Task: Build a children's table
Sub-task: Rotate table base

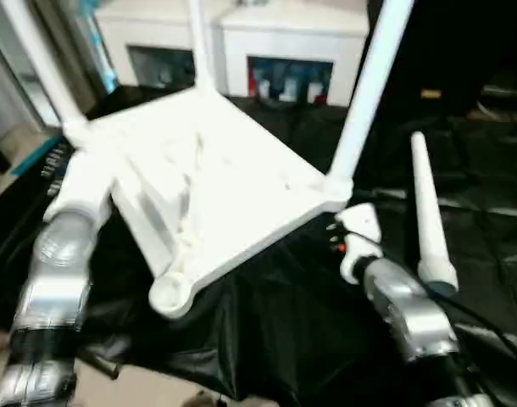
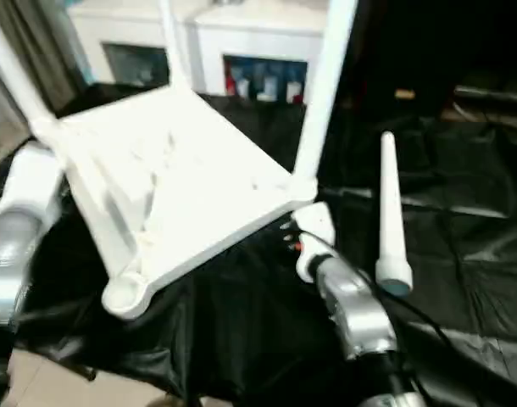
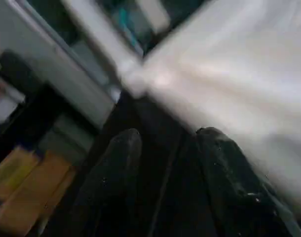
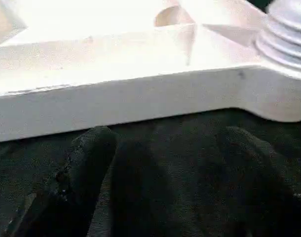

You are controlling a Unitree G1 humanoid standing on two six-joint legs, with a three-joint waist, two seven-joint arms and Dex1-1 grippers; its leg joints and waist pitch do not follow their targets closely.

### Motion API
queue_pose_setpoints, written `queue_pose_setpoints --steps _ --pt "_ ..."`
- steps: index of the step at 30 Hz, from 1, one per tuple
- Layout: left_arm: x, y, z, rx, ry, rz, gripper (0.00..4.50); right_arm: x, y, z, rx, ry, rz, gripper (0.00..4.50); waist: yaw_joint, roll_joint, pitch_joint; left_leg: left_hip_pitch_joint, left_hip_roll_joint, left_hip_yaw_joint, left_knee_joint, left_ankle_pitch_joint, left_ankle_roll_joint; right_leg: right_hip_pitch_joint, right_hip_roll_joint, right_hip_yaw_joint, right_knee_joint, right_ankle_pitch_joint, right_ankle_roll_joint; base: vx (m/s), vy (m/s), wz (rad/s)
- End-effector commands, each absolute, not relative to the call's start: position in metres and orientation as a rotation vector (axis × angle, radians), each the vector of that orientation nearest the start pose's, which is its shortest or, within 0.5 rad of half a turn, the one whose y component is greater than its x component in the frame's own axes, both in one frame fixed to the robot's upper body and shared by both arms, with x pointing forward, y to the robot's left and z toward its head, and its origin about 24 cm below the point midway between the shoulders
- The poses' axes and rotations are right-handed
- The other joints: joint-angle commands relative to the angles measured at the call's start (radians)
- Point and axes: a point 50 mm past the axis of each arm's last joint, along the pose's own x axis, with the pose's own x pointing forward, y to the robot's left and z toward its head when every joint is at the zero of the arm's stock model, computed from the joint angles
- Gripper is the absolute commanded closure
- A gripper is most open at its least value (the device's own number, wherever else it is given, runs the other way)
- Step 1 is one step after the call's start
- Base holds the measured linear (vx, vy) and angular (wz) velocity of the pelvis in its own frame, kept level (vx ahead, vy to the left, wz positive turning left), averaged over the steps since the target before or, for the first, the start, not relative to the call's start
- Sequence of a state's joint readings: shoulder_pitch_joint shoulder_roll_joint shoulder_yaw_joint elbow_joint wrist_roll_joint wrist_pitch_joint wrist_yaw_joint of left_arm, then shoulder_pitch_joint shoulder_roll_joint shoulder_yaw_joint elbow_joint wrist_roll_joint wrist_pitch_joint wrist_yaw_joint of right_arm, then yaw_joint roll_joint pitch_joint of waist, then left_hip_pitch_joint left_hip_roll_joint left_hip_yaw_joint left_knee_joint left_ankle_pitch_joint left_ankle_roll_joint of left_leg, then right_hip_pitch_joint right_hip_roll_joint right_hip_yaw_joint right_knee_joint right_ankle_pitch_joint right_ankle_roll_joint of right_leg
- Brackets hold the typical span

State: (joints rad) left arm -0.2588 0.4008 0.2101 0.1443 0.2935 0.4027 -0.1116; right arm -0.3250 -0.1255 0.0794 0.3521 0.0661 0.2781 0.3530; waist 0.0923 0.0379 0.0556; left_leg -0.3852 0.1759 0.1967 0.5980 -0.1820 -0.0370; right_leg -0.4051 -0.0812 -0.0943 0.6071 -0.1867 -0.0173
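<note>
The right gripper (image 4: pixel 160 163) has its two fingers spread apart, holding nothing, just under the table top's edge. The left gripper (image 3: pixel 165 163) is partly open, by the far side. The table top (image 1: pixel 216 186) lies upside down on the black cloth (image 1: pixel 267 331). Three legs stand up in it. The corner socket (image 1: pixel 169 294) at 7 o'clock is bare. The last leg (image 1: pixel 430 212) lies at 3 o'clock, waiting to go in.
</note>
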Motion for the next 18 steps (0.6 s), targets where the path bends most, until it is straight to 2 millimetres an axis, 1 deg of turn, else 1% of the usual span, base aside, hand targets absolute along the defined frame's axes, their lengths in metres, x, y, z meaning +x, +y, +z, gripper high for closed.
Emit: queue_pose_setpoints --steps 1,2,3,4,6,7,9,10,12,13,14,15,16,17,18 --pt "0.282 0.283 0.075 0.575 0.382 0.225 2.44 0.308 -0.125 0.022 -0.067 0.347 0.453 0.76 -0.003 0.003 -0.057 0.028 0.066 -0.042 -0.088 -0.323 -0.006 0.029 -0.078 0.061 -0.089 -0.351 -0.142 0.000 0.000 0.00" --pt "0.275 0.278 0.067 0.538 0.447 0.169 2.44 0.309 -0.124 0.023 -0.074 0.347 0.462 0.76 -0.001 -0.007 -0.057 0.026 0.065 -0.042 -0.086 -0.320 -0.006 0.030 -0.082 0.064 -0.087 -0.358 -0.144 0.000 0.000 0.00" --pt "0.270 0.273 0.061 0.496 0.491 0.113 2.44 0.309 -0.124 0.023 -0.078 0.347 0.470 0.76 -0.002 -0.009 -0.056 0.028 0.063 -0.038 -0.087 -0.321 -0.004 0.027 -0.079 0.065 -0.092 -0.363 -0.140 0.000 0.000 0.00" --pt "0.268 0.269 0.058 0.468 0.515 0.078 2.44 0.309 -0.123 0.024 -0.080 0.347 0.474 0.76 0.003 -0.002 -0.057 0.034 0.064 -0.038 -0.086 -0.322 -0.012 0.022 -0.080 0.067 -0.092 -0.347 -0.146 0.000 0.000 0.00" --pt "0.266 0.254 0.056 0.419 0.506 -0.056 2.44 0.310 -0.126 0.025 -0.088 0.347 0.474 0.76 0.006 -0.013 -0.058 0.030 0.065 -0.039 -0.089 -0.313 -0.019 0.026 -0.077 0.067 -0.088 -0.292 -0.150 0.000 0.000 0.00" --pt "0.266 0.254 0.056 0.419 0.506 -0.056 2.44 0.310 -0.126 0.025 -0.088 0.347 0.474 0.76 0.007 -0.013 -0.058 0.028 0.064 -0.039 -0.090 -0.310 -0.020 0.028 -0.076 0.067 -0.084 -0.276 -0.153 0.000 0.000 0.00" --pt "0.262 0.239 0.052 0.399 0.531 -0.193 2.44 0.311 -0.129 0.027 -0.091 0.344 0.467 0.76 0.008 -0.010 -0.060 0.028 0.065 -0.039 -0.091 -0.300 -0.023 0.031 -0.076 0.067 -0.079 -0.233 -0.160 0.000 0.000 0.00" --pt "0.260 0.235 0.050 0.398 0.549 -0.233 2.44 0.311 -0.130 0.028 -0.091 0.343 0.463 0.76 0.007 -0.015 -0.060 0.027 0.064 -0.038 -0.091 -0.296 -0.022 0.034 -0.076 0.067 -0.078 -0.220 -0.160 0.000 0.000 0.00" --pt "0.246 0.214 0.046 0.428 0.587 -0.498 2.44 0.314 -0.137 0.037 -0.104 0.328 0.433 0.76 0.004 -0.013 -0.060 0.026 0.063 -0.038 -0.090 -0.291 -0.018 0.036 -0.076 0.068 -0.077 -0.222 -0.158 0.000 0.000 0.00" --pt "0.244 0.211 0.045 0.430 0.593 -0.531 2.44 0.314 -0.138 0.038 -0.107 0.326 0.428 0.76 0.004 -0.013 -0.060 0.026 0.063 -0.038 -0.090 -0.291 -0.018 0.036 -0.076 0.068 -0.077 -0.222 -0.158 0.000 0.000 0.00" --pt "0.244 0.202 0.045 0.426 0.584 -0.598 2.44 0.314 -0.144 0.048 -0.098 0.307 0.395 0.76 0.001 -0.014 -0.058 0.030 0.062 -0.033 -0.089 -0.275 -0.014 0.033 -0.070 0.071 -0.079 -0.220 -0.157 0.000 0.000 0.00" --pt "0.246 0.200 0.046 0.418 0.578 -0.601 2.44 0.314 -0.147 0.051 -0.095 0.301 0.380 0.76 0.002 -0.014 -0.059 0.033 0.062 -0.032 -0.087 -0.272 -0.015 0.032 -0.070 0.071 -0.078 -0.215 -0.154 0.000 0.000 0.00" --pt "0.248 0.198 0.046 0.414 0.574 -0.607 2.44 0.314 -0.149 0.054 -0.096 0.299 0.368 0.76 0.000 -0.015 -0.057 0.033 0.061 -0.030 -0.088 -0.275 -0.018 0.030 -0.069 0.073 -0.078 -0.223 -0.150 0.000 0.000 0.00" --pt "0.248 0.197 0.046 0.413 0.572 -0.610 2.44 0.314 -0.150 0.054 -0.097 0.298 0.363 0.76 0.002 -0.014 -0.056 0.033 0.060 -0.032 -0.089 -0.288 -0.024 0.032 -0.071 0.072 -0.080 -0.255 -0.141 0.000 0.000 0.00" --pt "0.253 0.189 0.045 0.397 0.560 -0.641 2.44 0.312 -0.159 0.062 -0.120 0.307 0.322 0.76 -0.002 -0.014 -0.057 0.031 0.060 -0.033 -0.090 -0.290 -0.028 0.034 -0.072 0.072 -0.080 -0.262 -0.138 0.000 0.000 0.00"
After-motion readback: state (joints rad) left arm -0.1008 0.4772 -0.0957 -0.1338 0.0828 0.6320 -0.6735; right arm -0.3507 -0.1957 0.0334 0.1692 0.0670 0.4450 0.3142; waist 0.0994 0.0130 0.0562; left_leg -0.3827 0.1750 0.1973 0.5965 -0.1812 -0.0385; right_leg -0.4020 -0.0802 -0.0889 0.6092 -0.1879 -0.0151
